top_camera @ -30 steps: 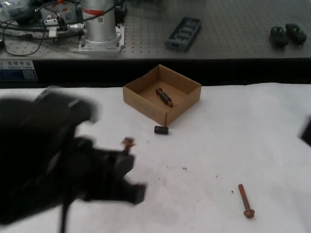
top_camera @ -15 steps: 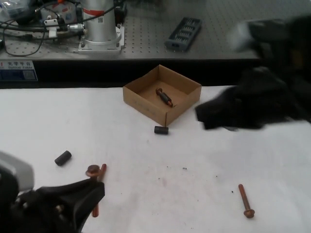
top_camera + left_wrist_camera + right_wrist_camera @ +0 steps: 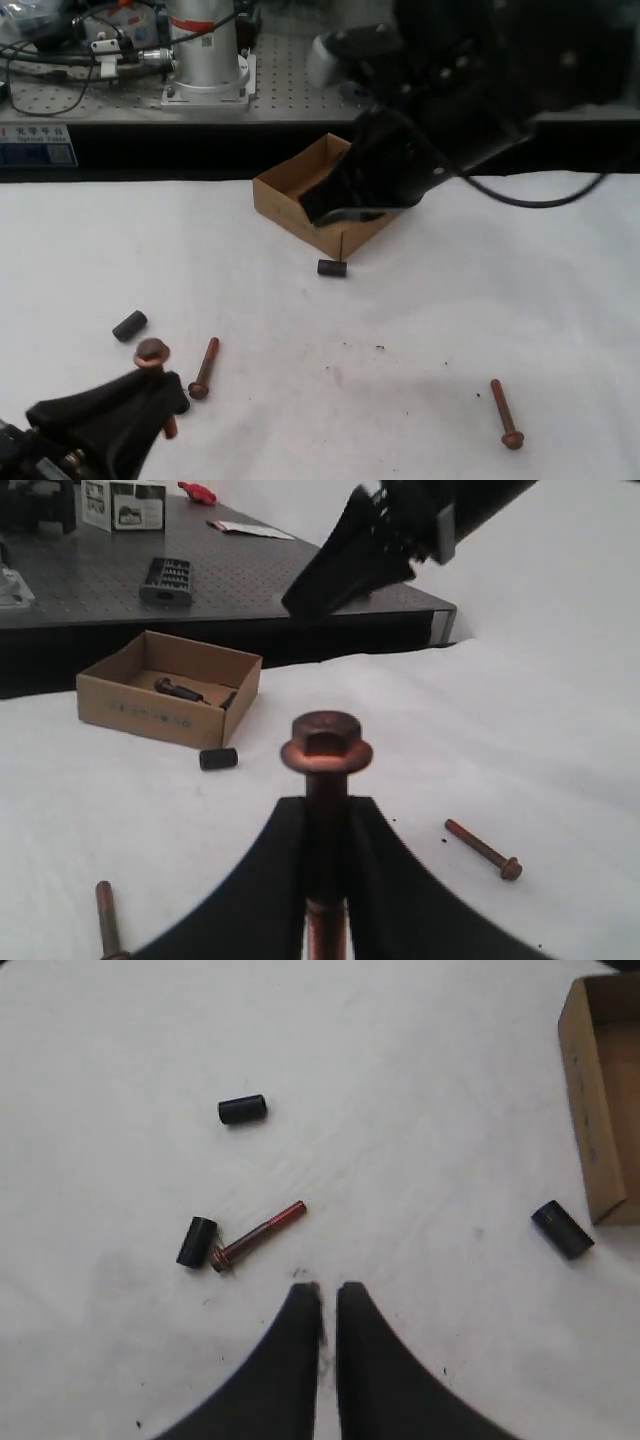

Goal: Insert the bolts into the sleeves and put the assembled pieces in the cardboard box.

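At the bench's near left corner my left gripper (image 3: pixel 168 398) (image 3: pixel 326 808) is shut on a copper bolt (image 3: pixel 152 352) (image 3: pixel 326 752), which stands head up. My right gripper (image 3: pixel 325 213) (image 3: pixel 328 1298) hangs over the cloth beside the cardboard box (image 3: pixel 285 195) (image 3: pixel 150 713) (image 3: pixel 590 1110), fingers together and holding nothing. One assembled piece (image 3: pixel 181 690) lies in the box. A black sleeve (image 3: pixel 332 268) (image 3: pixel 218 758) (image 3: pixel 562 1229) lies just in front of the box. Another sleeve (image 3: pixel 129 325) (image 3: pixel 242 1109) and a loose bolt (image 3: pixel 204 367) (image 3: pixel 258 1234) lie at the left. A third sleeve (image 3: pixel 197 1242) touches that bolt's head.
One more bolt (image 3: pixel 506 412) (image 3: pixel 483 848) lies on the white cloth (image 3: pixel 420 320) at the near right. A metal breadboard (image 3: pixel 480 60) with a post, cables and a black rack runs behind the cloth.
My left arm drew back to the near left corner with the bolt. My right arm swung in from the right edge to above the cloth beside the box.
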